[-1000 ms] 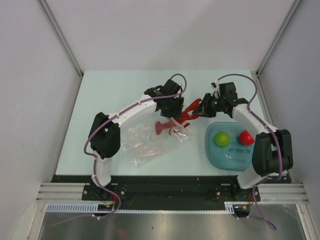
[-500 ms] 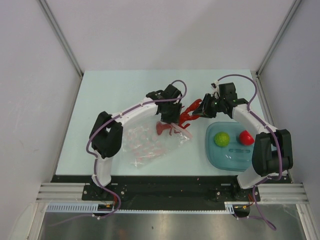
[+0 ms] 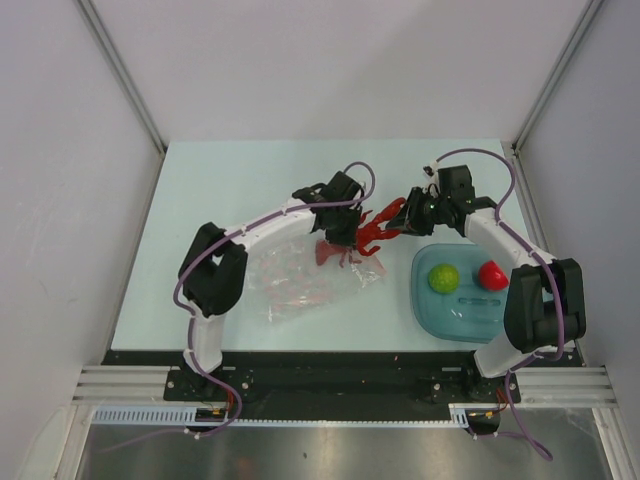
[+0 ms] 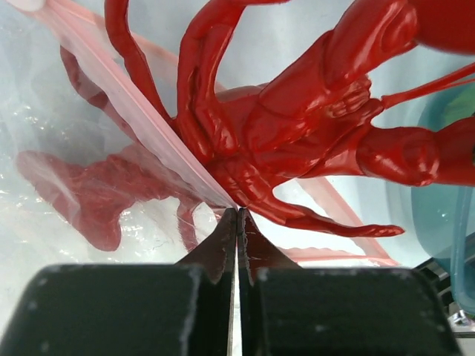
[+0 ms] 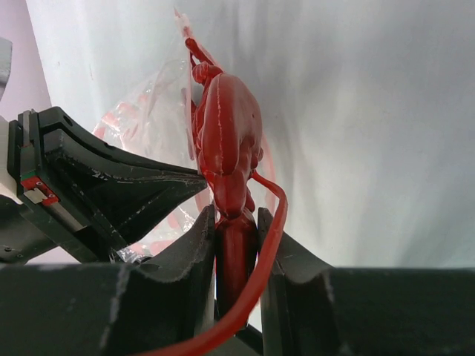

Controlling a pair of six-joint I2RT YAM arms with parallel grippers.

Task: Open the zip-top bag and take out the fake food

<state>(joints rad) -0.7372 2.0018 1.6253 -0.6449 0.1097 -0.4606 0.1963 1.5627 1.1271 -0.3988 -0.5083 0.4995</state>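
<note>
The zip-top bag (image 3: 295, 282) lies crumpled at mid-table, its pink zip strip (image 4: 126, 95) running up to my left fingertips. My left gripper (image 3: 347, 234) (image 4: 237, 212) is shut on the bag's rim beside the mouth. The red lobster (image 3: 372, 232) (image 4: 297, 126) sticks halfway out of the bag, its tail (image 4: 96, 194) still behind the plastic. Just right of the left gripper, my right gripper (image 3: 403, 220) (image 5: 236, 222) is shut on one of the lobster's (image 5: 226, 126) claws. A lime-green ball (image 3: 443, 278) and a small red fruit (image 3: 491, 273) lie in the tray.
A translucent teal-blue tray (image 3: 455, 320) sits at the right front, under my right arm. The two grippers are almost touching over the bag's mouth; the left gripper's fingers (image 5: 133, 185) fill the left of the right wrist view. Grey walls surround the table.
My left gripper has gone from open to shut, pinching the bag's rim, after shifting slightly toward the lobster. The right gripper has stayed still, holding the lobster.
</note>
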